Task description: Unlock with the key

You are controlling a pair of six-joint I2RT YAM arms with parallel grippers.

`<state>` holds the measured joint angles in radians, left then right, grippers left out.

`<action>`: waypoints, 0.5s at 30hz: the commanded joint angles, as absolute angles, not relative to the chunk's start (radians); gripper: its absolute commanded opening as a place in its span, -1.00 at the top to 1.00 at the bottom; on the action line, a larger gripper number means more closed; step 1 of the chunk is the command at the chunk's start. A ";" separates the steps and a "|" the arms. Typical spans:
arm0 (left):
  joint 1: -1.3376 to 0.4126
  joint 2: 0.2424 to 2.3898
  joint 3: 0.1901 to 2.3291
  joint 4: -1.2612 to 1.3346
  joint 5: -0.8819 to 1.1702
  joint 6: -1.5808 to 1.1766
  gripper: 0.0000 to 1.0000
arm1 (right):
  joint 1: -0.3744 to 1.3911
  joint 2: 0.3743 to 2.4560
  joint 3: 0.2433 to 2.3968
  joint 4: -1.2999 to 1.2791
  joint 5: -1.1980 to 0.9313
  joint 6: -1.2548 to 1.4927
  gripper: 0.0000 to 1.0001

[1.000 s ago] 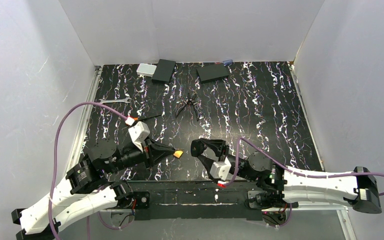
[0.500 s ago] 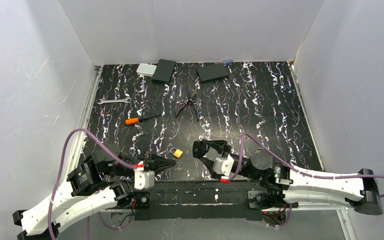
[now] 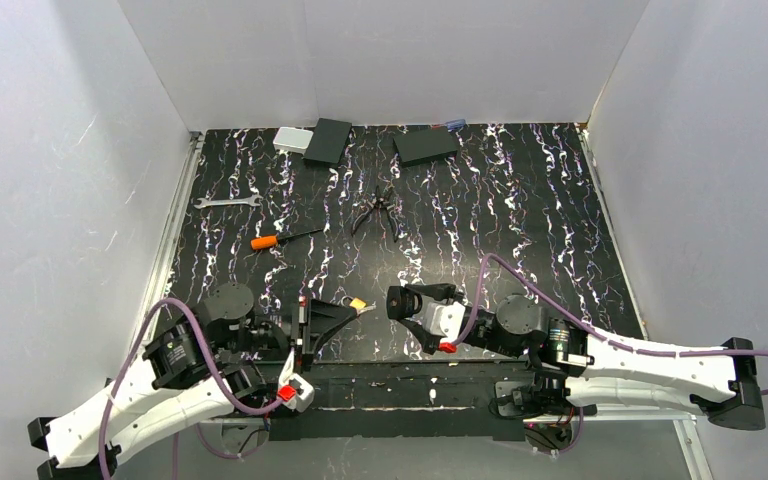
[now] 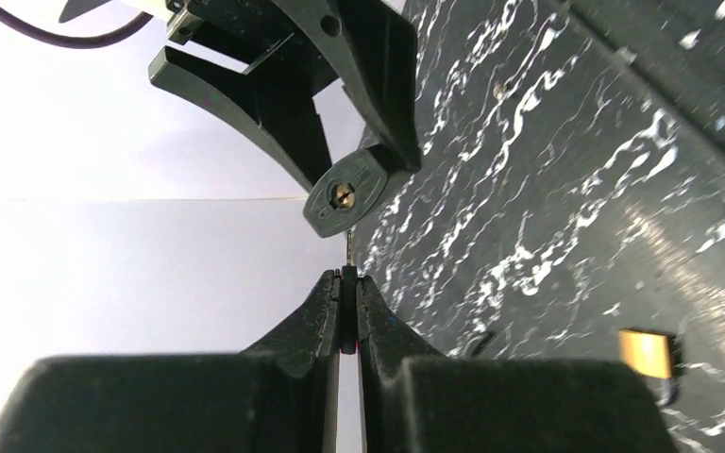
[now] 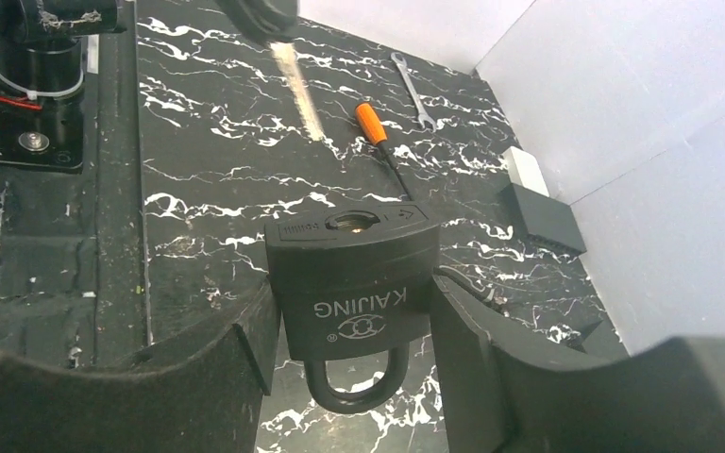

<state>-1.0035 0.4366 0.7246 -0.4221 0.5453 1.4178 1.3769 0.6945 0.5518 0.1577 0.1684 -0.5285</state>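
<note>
From above, the left gripper [image 3: 359,309] and right gripper [image 3: 398,303] point at each other, tips near.

Left wrist: the left fingers [image 4: 319,316] press tight on the key [image 4: 349,255], which points at the padlock [image 4: 344,194] just ahead.

Right wrist: the right fingers [image 5: 477,363] squeeze the padlock between them, keyhole facing the key.

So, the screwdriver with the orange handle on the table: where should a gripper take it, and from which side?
Take the orange-handled screwdriver by its handle, from straight above, closing across it: it lies flat on the black marbled table, and the thin shaft offers little hold.
</note>
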 commanded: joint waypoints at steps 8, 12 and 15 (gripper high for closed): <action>-1.000 0.546 0.733 -0.354 0.424 1.836 1.00 | 1.382 0.696 0.644 0.182 0.149 -0.524 0.97; -1.001 0.561 0.734 -0.343 0.437 1.867 1.00 | 1.382 0.699 0.651 0.172 0.172 -0.532 0.97; -1.002 0.563 0.732 -0.354 0.455 1.877 1.00 | 1.382 0.708 0.661 0.158 0.198 -0.538 0.97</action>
